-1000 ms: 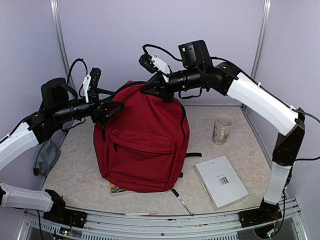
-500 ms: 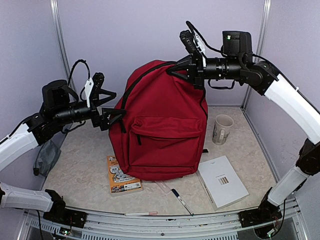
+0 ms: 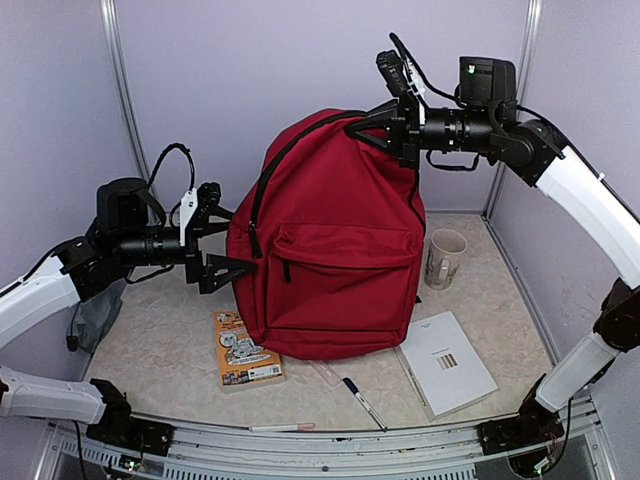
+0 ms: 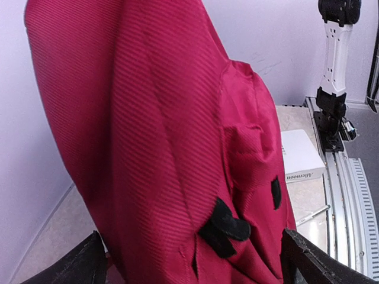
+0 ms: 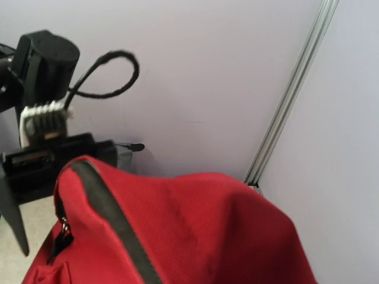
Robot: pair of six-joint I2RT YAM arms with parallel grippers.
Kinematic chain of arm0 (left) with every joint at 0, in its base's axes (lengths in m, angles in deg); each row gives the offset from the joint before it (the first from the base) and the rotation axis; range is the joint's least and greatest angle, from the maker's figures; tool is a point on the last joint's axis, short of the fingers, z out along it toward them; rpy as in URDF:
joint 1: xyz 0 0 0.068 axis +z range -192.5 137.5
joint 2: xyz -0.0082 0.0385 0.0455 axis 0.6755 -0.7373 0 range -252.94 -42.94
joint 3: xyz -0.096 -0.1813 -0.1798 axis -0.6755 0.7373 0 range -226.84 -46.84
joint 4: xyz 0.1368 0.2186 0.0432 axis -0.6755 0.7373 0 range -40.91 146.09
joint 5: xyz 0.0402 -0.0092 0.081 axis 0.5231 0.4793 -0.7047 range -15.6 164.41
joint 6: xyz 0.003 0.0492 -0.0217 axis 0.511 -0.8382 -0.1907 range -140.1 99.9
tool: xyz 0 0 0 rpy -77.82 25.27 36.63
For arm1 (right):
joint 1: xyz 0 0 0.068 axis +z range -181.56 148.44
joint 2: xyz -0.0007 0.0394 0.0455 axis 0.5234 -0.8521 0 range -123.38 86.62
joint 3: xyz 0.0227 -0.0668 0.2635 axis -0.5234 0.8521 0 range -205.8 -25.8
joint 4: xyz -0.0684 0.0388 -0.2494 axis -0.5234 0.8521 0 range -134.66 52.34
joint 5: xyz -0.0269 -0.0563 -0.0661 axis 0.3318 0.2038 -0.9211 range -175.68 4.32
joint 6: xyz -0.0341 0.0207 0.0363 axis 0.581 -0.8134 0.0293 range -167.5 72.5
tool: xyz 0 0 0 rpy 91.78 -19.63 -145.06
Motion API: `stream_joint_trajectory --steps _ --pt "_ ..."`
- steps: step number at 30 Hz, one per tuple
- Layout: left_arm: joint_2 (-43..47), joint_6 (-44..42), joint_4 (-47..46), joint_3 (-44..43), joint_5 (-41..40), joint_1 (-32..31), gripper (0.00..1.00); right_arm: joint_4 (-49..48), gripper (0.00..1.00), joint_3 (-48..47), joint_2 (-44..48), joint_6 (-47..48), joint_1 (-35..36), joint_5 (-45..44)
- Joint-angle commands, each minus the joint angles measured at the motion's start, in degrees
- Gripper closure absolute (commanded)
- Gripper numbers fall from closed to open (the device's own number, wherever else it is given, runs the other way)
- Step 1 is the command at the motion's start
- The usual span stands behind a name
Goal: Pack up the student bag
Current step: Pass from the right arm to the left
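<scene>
Top external view is showing you the student bag (image 3: 335, 260) hanging upright above the table (image 3: 165, 335), long axis vertical, your right gripper (image 3: 397, 128) pinching its top at 1 o'clock, your left gripper (image 3: 233, 233), spread wide, hovering at its 9 o'clock side.

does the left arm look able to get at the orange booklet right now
Probably yes: the left gripper hangs open by the student bag, and the orange booklet lies mostly uncovered just below it.
</scene>
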Motion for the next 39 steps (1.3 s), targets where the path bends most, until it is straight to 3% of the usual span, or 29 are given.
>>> stream_joint_trajectory --steps 1,2,6,9,13,16,21,27,33,36,39 --pt "1.75 -3.73 -0.23 2.03 -0.38 -0.83 0.06 -6.49 1.00 -3.70 2.22 -1.20 -0.81 3.77" --pt "1.51 -3.61 -0.09 1.70 -1.03 -0.85 0.14 -6.67 1.00 -3.55 2.26 -1.20 -0.81 4.54" --pt "1.17 -3.78 1.73 0.55 0.99 -0.65 0.68 -6.85 1.00 -3.15 2.55 -1.46 -0.94 4.23" --pt "1.94 -3.63 1.48 0.66 2.67 -0.54 1.00 -7.04 1.00 -2.23 2.49 -1.71 -1.53 3.62" --pt "1.87 1.54 -1.33 -0.29 4.79 -0.27 1.00 -7.66 0.99 -0.14 0.95 -2.95 -1.68 -1.12" --pt "-0.67 9.62 -2.72 -3.94 2.27 1.48 1.00 -6.22 0.68 0.53 -2.85 -4.51 -1.69 -6.05" --pt "-4.06 23.90 2.46 -11.22 -7.67 6.74 1.00 0.55 0.51 -4.17 -9.88 -8.73 -1.69 -15.16" --pt "0.17 35.24 -1.36 -6.01 -10.48 8.10 1.00 -1.74 0.34 -3.51 -9.20 -12.04 -1.68 -25.61" --pt "0.80 37.45 -0.26 -5.04 -13.43 5.77 1.00 -8.00 0.30 2.48 -2.58 -14.58 -1.68 -29.78" --pt "0.38 37.60 -0.16 -5.45 -15.90 3.69 1.00 -12.45 0.43 8.20 1.20 -17.40 -0.57 -25.01" --pt "-0.13 35.81 -1.09 -5.69 -17.09 0.58 1.00 -18.08 0.55 14.80 3.12 -15.38 5.67 -19.32"
